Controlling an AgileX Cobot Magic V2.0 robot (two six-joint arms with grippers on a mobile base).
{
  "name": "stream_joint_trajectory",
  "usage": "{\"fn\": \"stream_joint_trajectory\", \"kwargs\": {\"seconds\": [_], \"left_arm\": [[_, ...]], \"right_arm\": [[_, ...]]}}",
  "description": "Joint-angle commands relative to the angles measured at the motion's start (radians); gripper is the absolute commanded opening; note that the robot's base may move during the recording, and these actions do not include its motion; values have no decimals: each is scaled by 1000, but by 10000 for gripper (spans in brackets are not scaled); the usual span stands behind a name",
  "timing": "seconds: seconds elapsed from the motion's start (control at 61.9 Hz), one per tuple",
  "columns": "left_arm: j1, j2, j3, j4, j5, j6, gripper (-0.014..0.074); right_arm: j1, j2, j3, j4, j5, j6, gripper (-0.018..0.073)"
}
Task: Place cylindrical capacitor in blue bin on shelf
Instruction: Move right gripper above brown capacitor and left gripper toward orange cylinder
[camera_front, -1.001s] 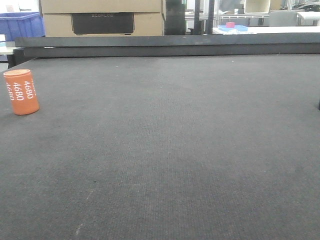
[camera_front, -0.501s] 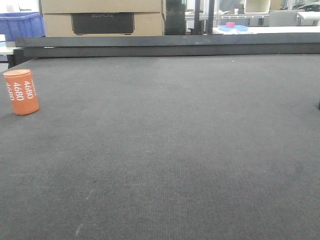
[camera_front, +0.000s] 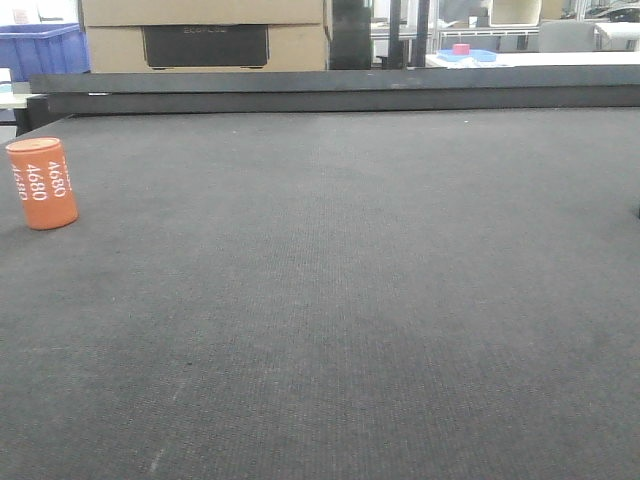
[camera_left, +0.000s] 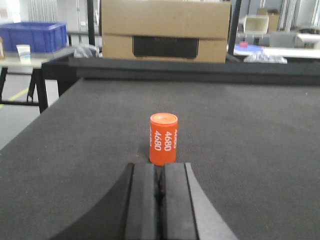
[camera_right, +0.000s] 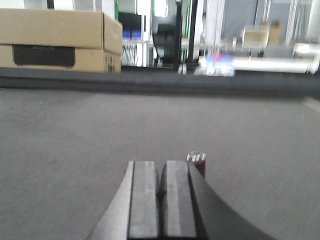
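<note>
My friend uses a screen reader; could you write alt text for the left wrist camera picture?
A small orange can-shaped cylinder printed with white "4680" stands upright on a dark grey table, just ahead of the left gripper, shut and empty. A brown cardboard box and blue plastic bin sit beyond.

A cardboard box (camera_front: 205, 35) (dark panel on its front) stands beyond the dark felt tabletop (camera_front: 350, 300).

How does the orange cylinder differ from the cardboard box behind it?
The cylindrical capacitor is small, round and orange; the cardboard box is large, rectangular and tan. The capacitor bears white "4680" print; the box has a dark panel on its front. The capacitor stands on the dark table; the box sits beyond its far edge. Both stand upright.
</note>
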Motion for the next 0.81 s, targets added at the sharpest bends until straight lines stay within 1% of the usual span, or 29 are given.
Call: {"fn": "stream_joint_trajectory", "kwargs": {"seconds": [0.0,0.081,0.145,0.275,0.452,0.581,0.614,0.678,0.791], "left_arm": [[3,-5,-72,6,66,2,-111],[3,41,-149,19,126,2,-111],[3,92,-205,19,173,2,-111],[3,233,-324,19,271,2,-111],[3,503,-481,19,357,2,-111],[3,718,-628,16,503,2,-111],[3,771,-656,11,523,2,-111],[3,856,-712,-10,533,2,-111],[3,988,-786,-15,484,2,-111]], "right_arm": [[2,-2,-74,46,99,0,-162],[2,8,-150,46,191,0,-162],[2,53,-208,46,238,0,-162],[2,173,-299,46,261,0,-162],[2,419,-426,46,305,0,-162],[2,618,-520,46,338,0,-162],[2,674,-549,46,356,0,-162],[2,785,-617,46,401,0,-162],[2,973,-737,36,487,0,-162]]}}
